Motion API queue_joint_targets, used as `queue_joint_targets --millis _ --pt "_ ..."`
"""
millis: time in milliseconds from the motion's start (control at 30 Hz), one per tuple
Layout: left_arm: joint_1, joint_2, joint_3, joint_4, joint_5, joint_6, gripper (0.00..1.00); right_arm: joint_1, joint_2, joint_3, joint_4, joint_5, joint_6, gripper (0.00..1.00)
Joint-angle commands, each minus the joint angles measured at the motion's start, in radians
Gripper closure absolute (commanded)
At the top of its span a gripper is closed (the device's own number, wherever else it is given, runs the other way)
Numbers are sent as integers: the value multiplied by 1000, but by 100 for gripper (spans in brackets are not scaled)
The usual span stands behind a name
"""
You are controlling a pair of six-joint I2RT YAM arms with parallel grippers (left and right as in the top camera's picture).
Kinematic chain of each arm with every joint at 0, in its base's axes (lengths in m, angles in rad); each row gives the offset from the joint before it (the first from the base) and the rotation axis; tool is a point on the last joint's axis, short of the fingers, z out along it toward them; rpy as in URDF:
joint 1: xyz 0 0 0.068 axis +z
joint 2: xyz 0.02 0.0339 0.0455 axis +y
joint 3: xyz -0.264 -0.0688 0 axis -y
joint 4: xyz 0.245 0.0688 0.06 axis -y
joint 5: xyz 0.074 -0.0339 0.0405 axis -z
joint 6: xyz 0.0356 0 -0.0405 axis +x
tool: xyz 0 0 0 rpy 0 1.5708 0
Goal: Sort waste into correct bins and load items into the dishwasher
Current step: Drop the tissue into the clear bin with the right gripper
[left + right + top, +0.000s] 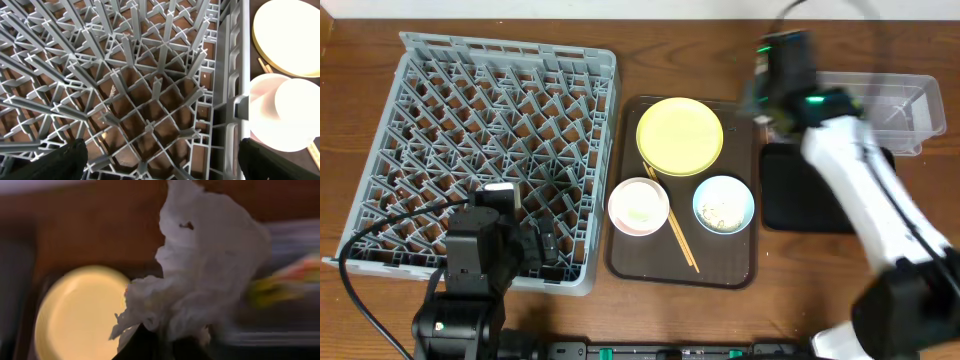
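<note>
The right gripper was clenched on the crumpled white paper, held above the counter near its far edge, between the yellow plate and the clear tub in the far right corner. The left gripper hung with its fingers spread wide, grasping nothing, over the dish rack toward its near right corner, beside the pink bowl.
</note>
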State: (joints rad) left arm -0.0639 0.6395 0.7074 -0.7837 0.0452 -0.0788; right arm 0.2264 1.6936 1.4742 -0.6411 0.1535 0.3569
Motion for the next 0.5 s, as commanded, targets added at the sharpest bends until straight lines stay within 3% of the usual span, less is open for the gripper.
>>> queue_joint_targets --millis 0,200,267,367,467 --pt "-3 1 20 -2 -9 -8 4 -100 -1 -1 -13 74 100 88" --pt "-3 1 20 -2 -9 -8 4 -254 58 -2 -42 44 208 73" --pt "-3 1 20 -1 -9 -8 4 -288 87 -2 -40 25 207 58" --pt "-3 1 20 -2 -9 -8 4 -322 100 -2 -25 -13 194 25" --pt "-3 1 20 -1 -9 -8 4 -337 81 -2 8 -102 95 13"
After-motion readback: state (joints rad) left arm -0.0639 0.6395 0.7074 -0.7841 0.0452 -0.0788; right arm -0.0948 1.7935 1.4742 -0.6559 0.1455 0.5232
